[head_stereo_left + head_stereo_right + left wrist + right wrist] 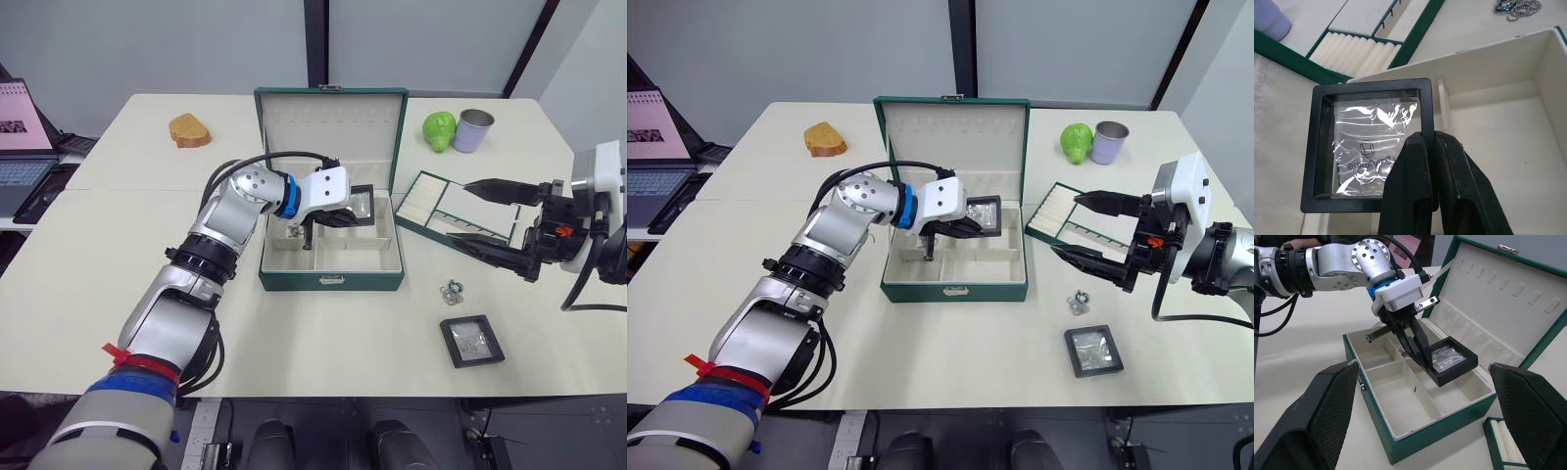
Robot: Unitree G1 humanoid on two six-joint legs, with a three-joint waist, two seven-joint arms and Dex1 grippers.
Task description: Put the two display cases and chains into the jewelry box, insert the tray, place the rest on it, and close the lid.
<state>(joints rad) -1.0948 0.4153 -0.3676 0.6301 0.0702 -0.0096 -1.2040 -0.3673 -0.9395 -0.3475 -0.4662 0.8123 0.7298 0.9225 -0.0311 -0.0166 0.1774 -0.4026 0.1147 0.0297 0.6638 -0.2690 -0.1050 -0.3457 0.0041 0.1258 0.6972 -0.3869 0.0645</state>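
Observation:
The dark green jewelry box [284, 282] stands open at the table's middle, its lid [331, 122] upright behind it and its cream compartments bare but for a small silvery chain in the back left one. My left gripper [345, 213] is shut on one black-framed display case [1352, 147], holding it tilted just above the box's back right compartment. The other display case [471, 340] lies flat on the table at the front right. A small silvery cluster of loops and beaded chain [452, 291] lies between that case and the box. The tray [423, 199] rests right of the box. My right gripper [480, 217] stands open over the tray's right part, holding nothing.
At the back right stand a green apple-like fruit [440, 129] and a lavender cup [473, 129]. A brown piece of bread [189, 130] lies at the back left. A laptop [24, 132] sits on a side desk beyond the table's left edge.

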